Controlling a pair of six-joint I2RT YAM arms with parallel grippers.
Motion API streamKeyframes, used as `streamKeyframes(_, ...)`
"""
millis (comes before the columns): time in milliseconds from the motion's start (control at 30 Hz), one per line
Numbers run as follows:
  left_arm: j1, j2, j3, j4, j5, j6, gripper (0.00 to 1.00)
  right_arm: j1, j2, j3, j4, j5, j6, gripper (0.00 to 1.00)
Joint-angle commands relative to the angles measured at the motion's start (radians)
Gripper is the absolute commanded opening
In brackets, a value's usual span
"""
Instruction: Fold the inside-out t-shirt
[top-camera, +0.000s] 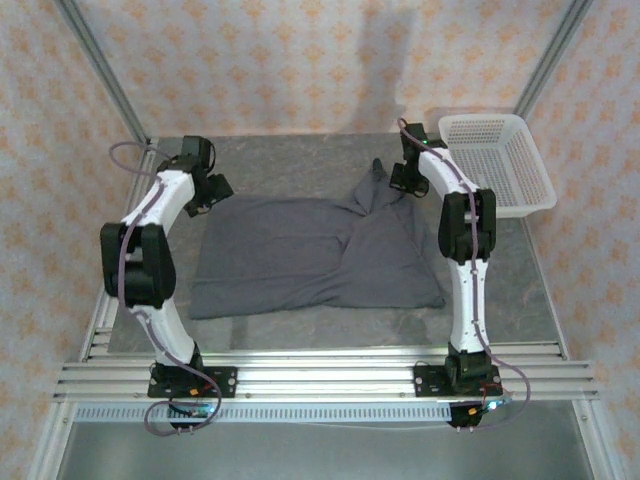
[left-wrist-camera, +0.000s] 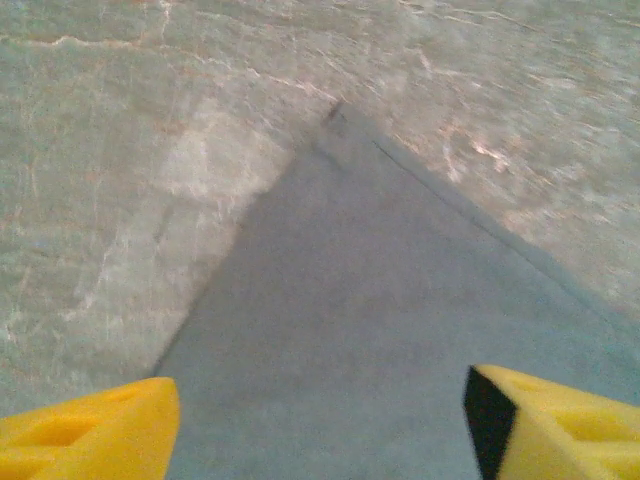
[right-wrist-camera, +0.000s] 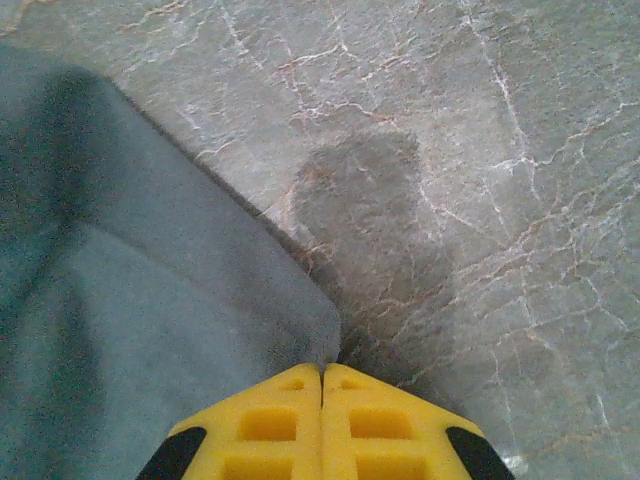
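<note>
At right end effector (right-wrist-camera: 322, 385), possibly t-shirt (right-wrist-camera: 150, 300)

High rear camera and two close wrist cameras share the t-shirt (top-camera: 300, 255).

Left wrist view: the yellow fingers (left-wrist-camera: 90, 430) of the left end effector (left-wrist-camera: 320, 440) are cut off by the bottom edge. The far part of the marbled grey table (left-wrist-camera: 480, 90) is blurred.

Right wrist view: the dark slate-grey soft cloth t-shirt (right-wrist-camera: 130, 320) runs off the left and bottom edges. The portion clamped in the right end effector (right-wrist-camera: 322, 420) is hidden.

Top view: sleeves and collar cannot be distinguished.
</note>
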Motion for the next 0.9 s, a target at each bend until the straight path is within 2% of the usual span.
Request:
streamKeyframes(0,0.019,0.126,0.133,-0.106,-0.073,0.001,0.65,-0.005,-0.058,-0.021,0.021,-0.019,0.014,0.00)
streamKeyframes(233,0.031,0.326,0.348,-0.137,-0.044,0.020,0.52,-0.005,-0.059,-0.039,0.040,-0.037,0.014,0.00)
streamKeyframes(433,0.034,0.409,0.438,-0.107,-0.033,0.044,0.55,-0.007,-0.045,-0.022,0.031,-0.046,0.005,0.00)
streamKeyframes(533,0.034,0.454,0.478,-0.121,-0.008,0.051,0.53,-0.007,-0.044,-0.012,0.022,-0.046,0.000,0.00)
streamKeyframes(867,0.035,0.482,0.439,-0.108,0.006,0.022,0.38,-0.008,-0.038,0.015,0.009,-0.027,0.009,0.00)
